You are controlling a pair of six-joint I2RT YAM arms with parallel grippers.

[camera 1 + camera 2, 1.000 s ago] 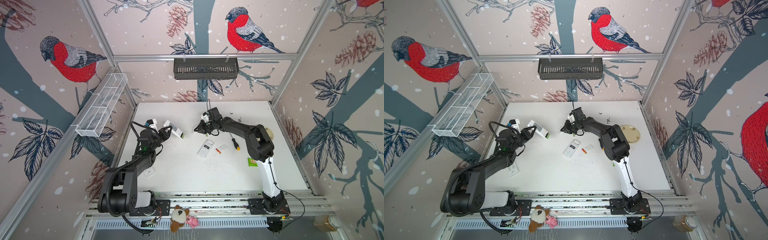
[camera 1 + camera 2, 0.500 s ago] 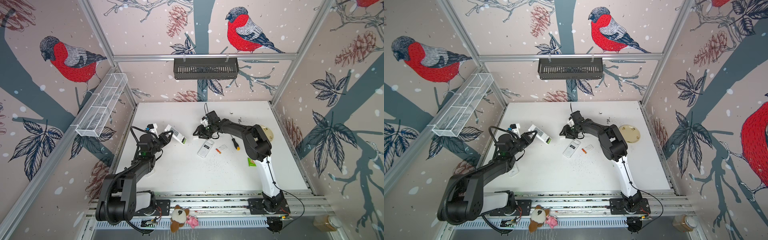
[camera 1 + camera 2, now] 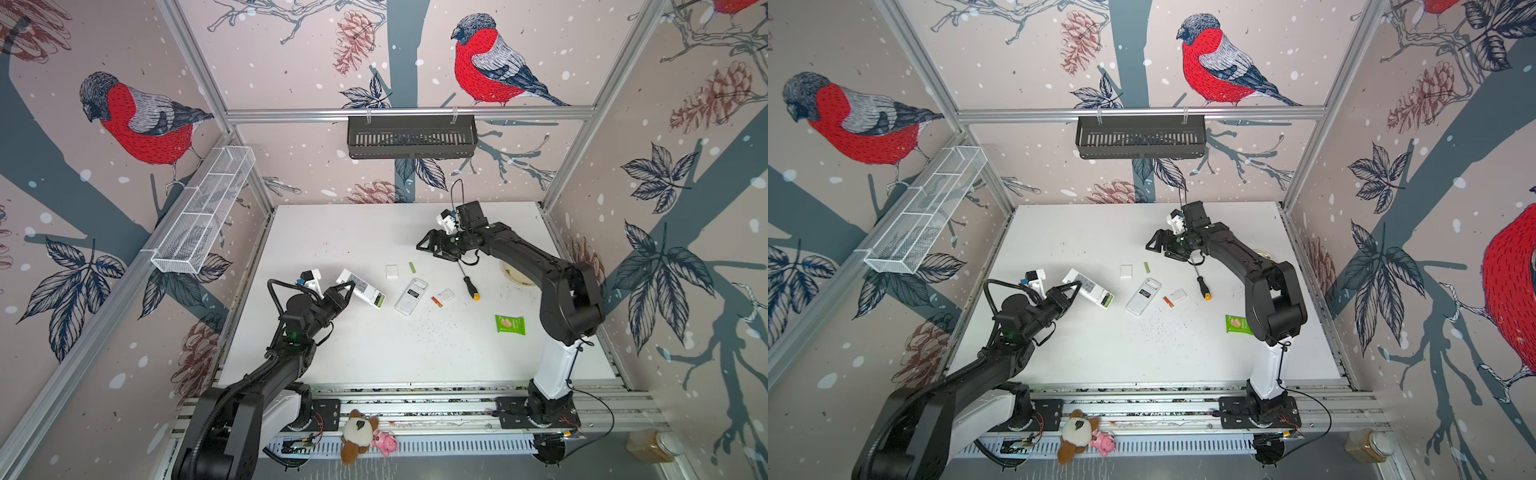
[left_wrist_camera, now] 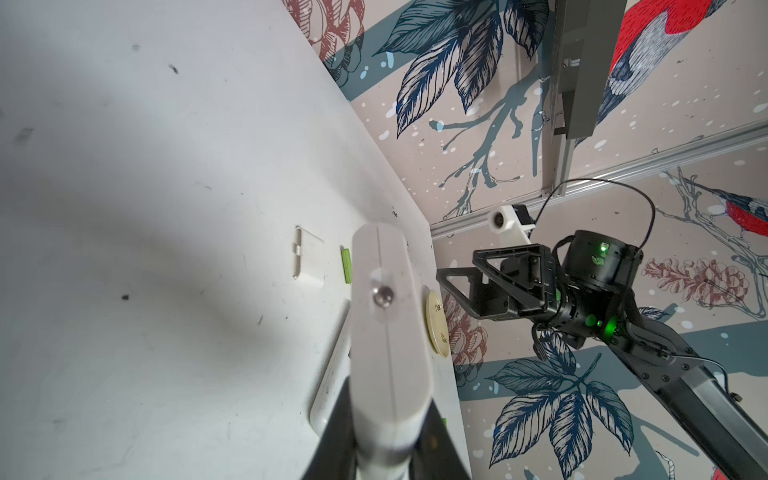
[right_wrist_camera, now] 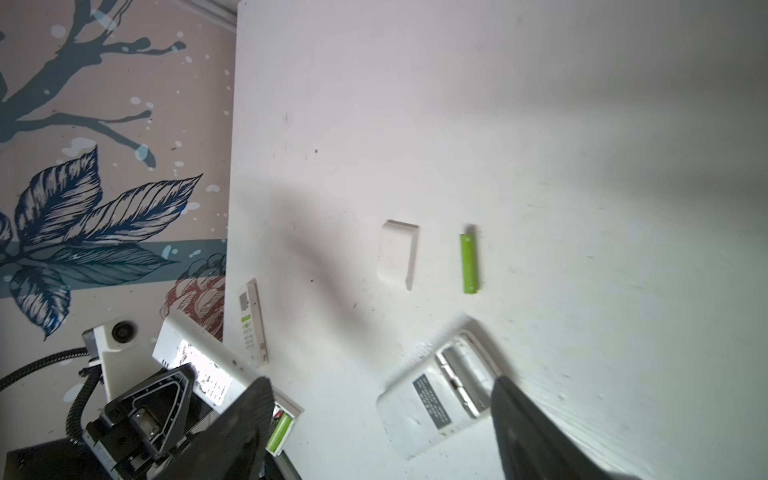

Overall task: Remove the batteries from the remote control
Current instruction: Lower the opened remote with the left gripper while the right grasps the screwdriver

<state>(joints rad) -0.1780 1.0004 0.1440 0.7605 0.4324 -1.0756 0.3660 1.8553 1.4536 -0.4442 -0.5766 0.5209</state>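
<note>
Green battery near open R end effector; L end effector grips remote.

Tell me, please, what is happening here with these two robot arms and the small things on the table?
The left claw grips a white remote; a green battery sits in its open compartment. The right claw is open and empty, above the table near a loose green battery. A second remote lies on the table with its compartment empty, and an orange battery lies beside it.
</note>
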